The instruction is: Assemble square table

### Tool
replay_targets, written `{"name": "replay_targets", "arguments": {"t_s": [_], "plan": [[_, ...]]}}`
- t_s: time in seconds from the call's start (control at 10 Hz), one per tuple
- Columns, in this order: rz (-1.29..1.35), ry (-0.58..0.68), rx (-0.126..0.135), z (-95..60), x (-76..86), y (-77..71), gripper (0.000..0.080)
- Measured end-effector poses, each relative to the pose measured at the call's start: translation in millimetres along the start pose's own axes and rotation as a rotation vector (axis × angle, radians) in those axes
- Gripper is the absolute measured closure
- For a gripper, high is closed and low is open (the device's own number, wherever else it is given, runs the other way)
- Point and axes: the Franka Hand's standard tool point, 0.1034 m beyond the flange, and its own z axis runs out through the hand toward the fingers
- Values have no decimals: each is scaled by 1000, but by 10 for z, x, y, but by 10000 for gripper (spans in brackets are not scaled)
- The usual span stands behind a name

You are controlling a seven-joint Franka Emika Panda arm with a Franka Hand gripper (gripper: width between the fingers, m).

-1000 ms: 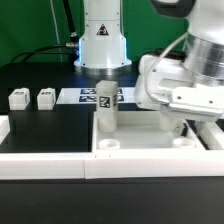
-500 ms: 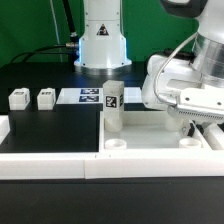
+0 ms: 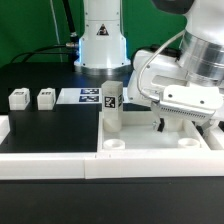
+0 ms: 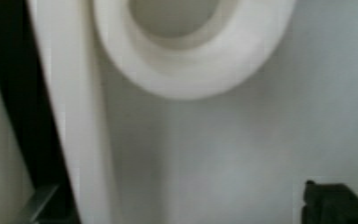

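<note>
The square table slab [image 3: 150, 146] lies rim-up at the near edge of the black tabletop [image 3: 50, 125], toward the exterior view's right. An upright leg [image 3: 112, 108] stands on it just behind the near round socket [image 3: 113, 144] on the exterior view's left. The gripper [image 3: 172, 124] hangs low over the slab's right part, and I cannot tell how far apart its fingers are; the wrist view shows only rim and a socket close up. Two loose legs [image 3: 18, 98] [image 3: 46, 97] lie well apart from the slab, on the left beside the marker board [image 3: 88, 96].

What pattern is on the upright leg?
White leg with a black-and-white square tag near its top; the exterior view shows it best.
</note>
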Motion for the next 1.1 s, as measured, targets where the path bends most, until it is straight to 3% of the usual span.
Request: {"name": "replay_targets", "arguments": {"t_s": [0.1, 0.3, 0.8, 0.9, 1.0, 1.1], "plan": [[3, 1, 0, 4, -4, -16, 172], [5, 1, -1, 9, -7, -29, 154], [21, 2, 3, -12, -8, -31, 150], [55, -23, 53, -331, 17, -63, 150], [64, -46, 78, -627, 69, -184, 150], [95, -52, 106, -823, 120, -357, 150]]}}
